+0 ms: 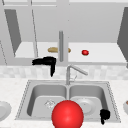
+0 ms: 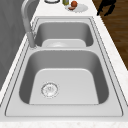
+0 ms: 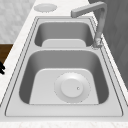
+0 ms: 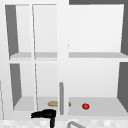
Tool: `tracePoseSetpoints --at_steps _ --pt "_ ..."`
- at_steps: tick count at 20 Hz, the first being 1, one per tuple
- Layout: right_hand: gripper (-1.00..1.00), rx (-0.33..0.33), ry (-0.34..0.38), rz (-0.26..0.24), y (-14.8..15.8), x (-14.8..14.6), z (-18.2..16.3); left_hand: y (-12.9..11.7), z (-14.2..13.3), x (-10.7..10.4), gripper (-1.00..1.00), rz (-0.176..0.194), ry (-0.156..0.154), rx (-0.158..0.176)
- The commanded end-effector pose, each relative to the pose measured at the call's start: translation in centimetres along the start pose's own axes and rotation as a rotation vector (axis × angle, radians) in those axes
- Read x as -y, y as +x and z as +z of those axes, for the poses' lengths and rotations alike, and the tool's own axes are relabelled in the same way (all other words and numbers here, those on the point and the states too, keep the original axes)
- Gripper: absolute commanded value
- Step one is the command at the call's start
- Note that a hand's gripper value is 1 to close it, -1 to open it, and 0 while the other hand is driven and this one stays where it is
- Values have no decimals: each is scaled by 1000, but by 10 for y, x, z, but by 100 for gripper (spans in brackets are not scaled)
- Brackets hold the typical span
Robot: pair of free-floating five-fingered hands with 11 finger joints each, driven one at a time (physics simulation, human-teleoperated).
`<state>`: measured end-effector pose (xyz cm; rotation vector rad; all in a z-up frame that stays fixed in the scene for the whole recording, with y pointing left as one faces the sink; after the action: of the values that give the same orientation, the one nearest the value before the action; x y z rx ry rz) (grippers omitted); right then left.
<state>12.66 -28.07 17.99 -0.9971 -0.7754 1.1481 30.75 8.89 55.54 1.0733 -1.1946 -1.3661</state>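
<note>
Kitchen sink below an open wall cabinet, two black hands in the air.

Left hand hangs above the sink's left basin, just in front of the cabinet's bottom shelf, fingers drooping and holding nothing; a brown loaf lies on that shelf just behind it, a small red fruit further right. Right hand hovers at the sink's front right corner, curled, empty, beside a big red ball.
</note>
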Motion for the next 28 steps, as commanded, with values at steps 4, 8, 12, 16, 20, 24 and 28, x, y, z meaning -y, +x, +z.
tracePoseSetpoints --at_steps 4,8,12,16,20,24,28 --pt "0 0 0 0 0 0 0 0 -5 36 -100 -17 2 166" --pt "0 0 0 0 0 0 0 1 -7 58 -100 -18 3 222" --pt "0 0 0 0 0 0 0 1 -10 80 -100 -19 4 278" --pt "0 0 0 0 0 0 0 1 -13 103 -100 -20 5 334" --pt "0 0 0 0 0 0 0 1 -16 122 -100 -20 6 390" --pt "0 0 0 0 0 0 0 2 -18 140 -100 -27 5 446" --pt "0 0 0 0 0 0 0 2 -20 154 -100 -28 7 500"
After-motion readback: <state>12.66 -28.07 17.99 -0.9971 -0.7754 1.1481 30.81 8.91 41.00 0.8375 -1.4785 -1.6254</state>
